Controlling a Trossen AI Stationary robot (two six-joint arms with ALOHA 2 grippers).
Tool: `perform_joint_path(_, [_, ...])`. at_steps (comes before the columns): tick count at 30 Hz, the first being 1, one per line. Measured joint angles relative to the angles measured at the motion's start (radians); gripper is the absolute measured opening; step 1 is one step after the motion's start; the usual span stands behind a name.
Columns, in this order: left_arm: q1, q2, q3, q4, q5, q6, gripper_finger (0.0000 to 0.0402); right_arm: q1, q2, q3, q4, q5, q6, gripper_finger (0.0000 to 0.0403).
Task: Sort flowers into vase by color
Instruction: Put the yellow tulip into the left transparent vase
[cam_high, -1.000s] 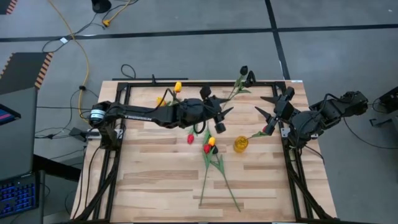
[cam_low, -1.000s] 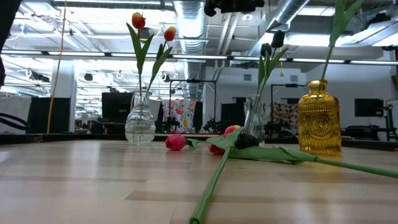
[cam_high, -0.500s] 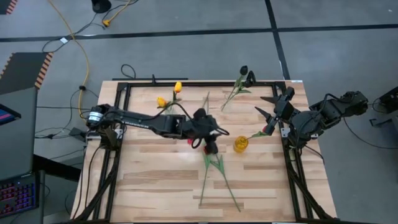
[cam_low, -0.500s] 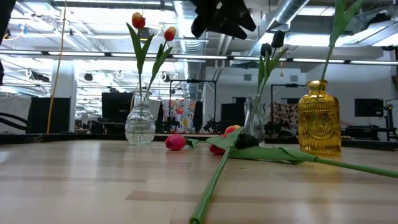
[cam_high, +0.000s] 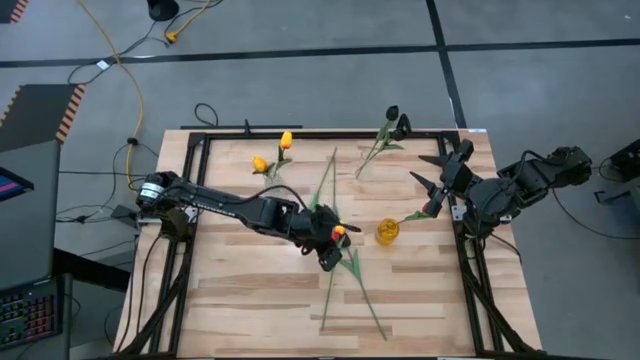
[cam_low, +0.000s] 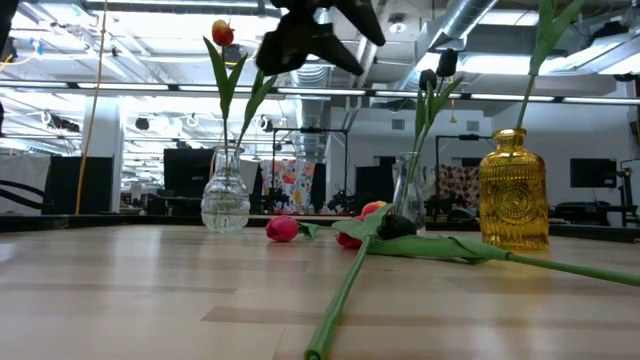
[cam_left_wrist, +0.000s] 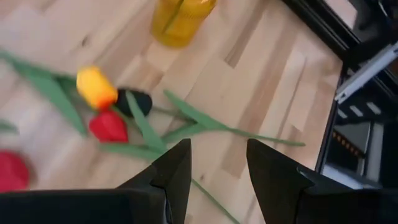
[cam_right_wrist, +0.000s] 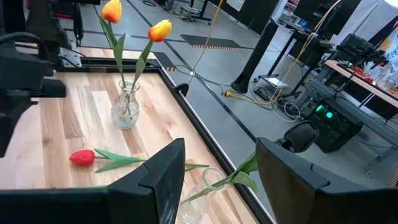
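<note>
Wooden table (cam_high: 250, 300) carries everything: left gripper (cam_left_wrist: 217, 163), fingers apart and empty, hangs over loose flowers (cam_left_wrist: 107, 109) mid-table, apparently four lying there. Around them stand three vases: amber (cam_high: 387, 232), clear with two yellow tulips (cam_high: 272, 156), and clear holding two dark tulips (cam_high: 391, 113). Right gripper (cam_right_wrist: 214, 168) waits spread at the right edge.

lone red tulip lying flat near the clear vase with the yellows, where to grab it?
Probably the stem just behind the red tulip head, from straight above, fingers across it: it lies flat on the table, thin, with bare wood either side.
</note>
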Motion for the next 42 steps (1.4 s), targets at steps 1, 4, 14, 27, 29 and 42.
perform_joint_path(1, [-0.007,0.0,-0.01,0.002,-0.008,-0.038,0.0142,0.0,0.0,0.0,0.0,0.0,0.0,0.0222])
perform_joint_path(4, [-0.031,0.0,-0.04,0.0,-0.031,-0.156,0.0141,0.0,0.0,0.0,0.0,0.0,0.0,0.0222])
perform_joint_path(14, [-0.079,0.068,-0.075,0.036,-0.121,-0.295,0.0141,0.0,0.0,0.0,0.0,0.0,0.0,0.0222])
perform_joint_path(27, [-0.082,0.243,-0.076,0.116,-0.067,-0.321,0.0141,0.005,-0.003,-0.001,-0.008,0.0,-0.001,0.0222])
perform_joint_path(29, [-0.082,0.261,-0.076,0.127,-0.064,-0.323,0.0141,0.004,-0.002,-0.001,-0.008,0.0,-0.001,0.0222])
perform_joint_path(42, [-0.067,0.301,-0.076,0.134,-0.093,-0.338,0.0141,0.005,-0.003,-0.001,-0.008,0.0,-0.001,0.0222])
